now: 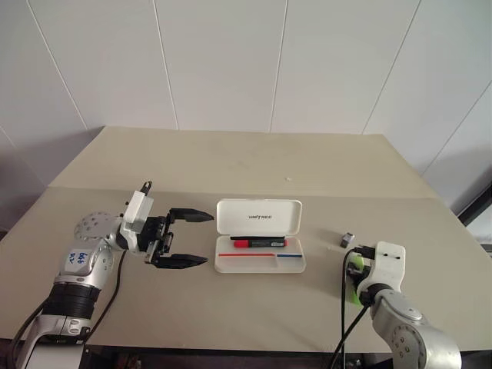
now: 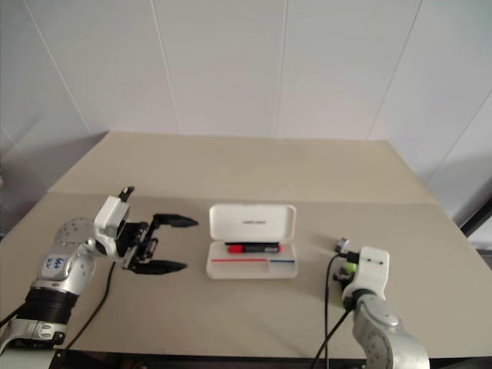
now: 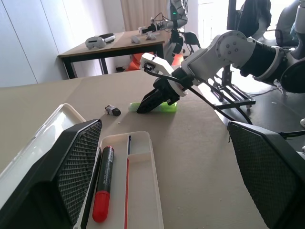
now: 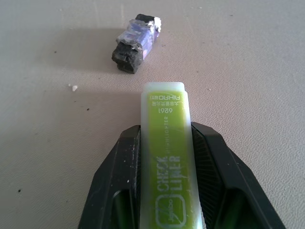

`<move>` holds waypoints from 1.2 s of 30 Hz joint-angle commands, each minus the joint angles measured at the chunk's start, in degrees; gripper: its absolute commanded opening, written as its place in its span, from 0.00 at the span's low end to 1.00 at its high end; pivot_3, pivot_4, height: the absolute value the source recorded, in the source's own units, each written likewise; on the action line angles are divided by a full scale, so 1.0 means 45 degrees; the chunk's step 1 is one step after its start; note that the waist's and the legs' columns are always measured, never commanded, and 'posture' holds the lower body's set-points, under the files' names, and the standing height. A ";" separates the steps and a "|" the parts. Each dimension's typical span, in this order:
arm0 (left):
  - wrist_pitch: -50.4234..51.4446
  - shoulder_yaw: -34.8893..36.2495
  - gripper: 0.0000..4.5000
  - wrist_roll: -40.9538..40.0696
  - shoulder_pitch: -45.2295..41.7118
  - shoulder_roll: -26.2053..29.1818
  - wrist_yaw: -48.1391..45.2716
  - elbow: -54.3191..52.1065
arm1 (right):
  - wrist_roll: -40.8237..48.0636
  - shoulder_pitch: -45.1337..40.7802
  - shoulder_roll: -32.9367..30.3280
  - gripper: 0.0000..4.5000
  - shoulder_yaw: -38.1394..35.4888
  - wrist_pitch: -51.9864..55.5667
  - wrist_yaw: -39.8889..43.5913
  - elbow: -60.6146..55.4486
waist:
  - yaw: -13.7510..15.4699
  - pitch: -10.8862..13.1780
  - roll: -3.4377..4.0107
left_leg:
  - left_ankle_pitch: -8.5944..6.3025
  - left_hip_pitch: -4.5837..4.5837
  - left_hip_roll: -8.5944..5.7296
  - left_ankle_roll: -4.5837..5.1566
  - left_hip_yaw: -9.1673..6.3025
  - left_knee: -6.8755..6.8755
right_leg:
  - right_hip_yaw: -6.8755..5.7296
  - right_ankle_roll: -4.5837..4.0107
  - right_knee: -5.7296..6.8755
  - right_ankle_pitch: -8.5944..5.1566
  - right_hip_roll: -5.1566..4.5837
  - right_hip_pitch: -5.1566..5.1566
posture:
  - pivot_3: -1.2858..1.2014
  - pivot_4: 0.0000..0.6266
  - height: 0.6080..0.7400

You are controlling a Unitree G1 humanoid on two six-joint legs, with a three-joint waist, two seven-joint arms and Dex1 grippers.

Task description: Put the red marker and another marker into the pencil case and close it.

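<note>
— While the right end effector (image 4: pixel 164 157) clamps the green marker (image 4: pixel 165 143) against the surface (image 1: pixel 231 165), where is the left one?

— Left end effector (image 1: pixel 191 239) hovers spread wide beside the open case (image 1: pixel 259 265); the red marker (image 1: pixel 256 242) lies inside.

Bright, even daylight; soft shadows on the table (image 1: pixel 231 165); head views slightly hazy

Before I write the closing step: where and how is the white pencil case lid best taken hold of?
Probably by the lid's free top edge, coming from the far side. The lid stands raised at the back of the tray, hinged along the tray's rear edge, so pushing that top edge toward the robot should swing it down over the red marker.
</note>
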 commanded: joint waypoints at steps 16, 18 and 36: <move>-0.0187 0.0732 1.00 -0.0203 0.0849 0.0658 -0.1425 0.0180 | 0.1937 -0.3643 -0.7769 0.42 0.3536 -0.1707 0.8688 0.0456 | -0.0192 0.0087 0.0138 | -0.0001 -0.0018 0.0023 0.0002 0.0019 -0.0076 | 0.0003 0.0002 -0.0007 -0.0011 0.0023 -0.0060 | 0.52 0.24 1.00; -0.0228 0.0907 1.00 -0.0244 0.1107 0.0771 -0.1414 0.0251 | 0.1904 -0.4451 -0.8187 0.42 0.4513 -0.2350 0.9910 0.0885 | -0.0190 0.0088 0.0140 | -0.0001 -0.0020 0.0024 0.0002 0.0016 -0.0073 | 0.0000 0.0003 -0.0010 -0.0010 0.0022 -0.0058 | 0.52 0.24 1.00; -0.0386 0.2078 1.00 -0.0476 0.3428 0.1101 -0.0723 -0.1139 | -0.0686 -0.8926 -0.5708 0.42 0.9744 -0.7807 1.5009 0.7104 | -0.0294 0.0090 0.0139 | -0.0002 -0.0040 0.0020 -0.0005 0.0008 -0.0071 | -0.0013 0.0004 -0.0004 -0.0009 0.0006 -0.0079 | 0.52 0.24 1.00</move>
